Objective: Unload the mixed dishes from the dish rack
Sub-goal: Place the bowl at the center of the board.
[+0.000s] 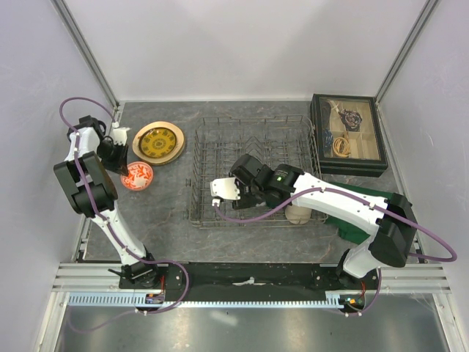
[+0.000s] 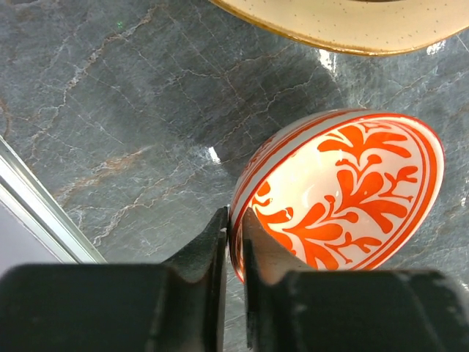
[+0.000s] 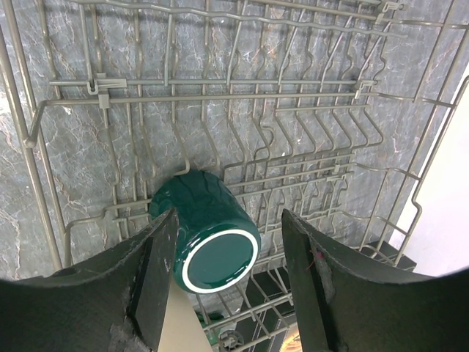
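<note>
Top external: my left gripper (image 1: 121,165) is at the far left of the table (image 1: 168,213), on the bowl (image 1: 136,176). The bowl sits just near of the plate (image 1: 157,142), and both are out of the rack (image 1: 253,117), to its left. My right gripper (image 1: 222,192) hangs over the rack's near left part. The tumbler (image 1: 297,215) shows at the rack's near edge, partly hidden under my right arm. A cloth (image 1: 359,213) lies right of the rack, with a box (image 1: 348,134) far right.

Left wrist: my fingers (image 2: 212,249) are almost together, pinching the bowl's rim, one inside and one outside. The bowl is tilted, its red pattern facing the camera. The plate's edge lies just beyond it.

Right wrist: my fingers (image 3: 157,257) are spread wide and hold nothing. The mug (image 3: 205,231) stands upside down on the rack's wires between them. I cannot tell whether they touch it.
</note>
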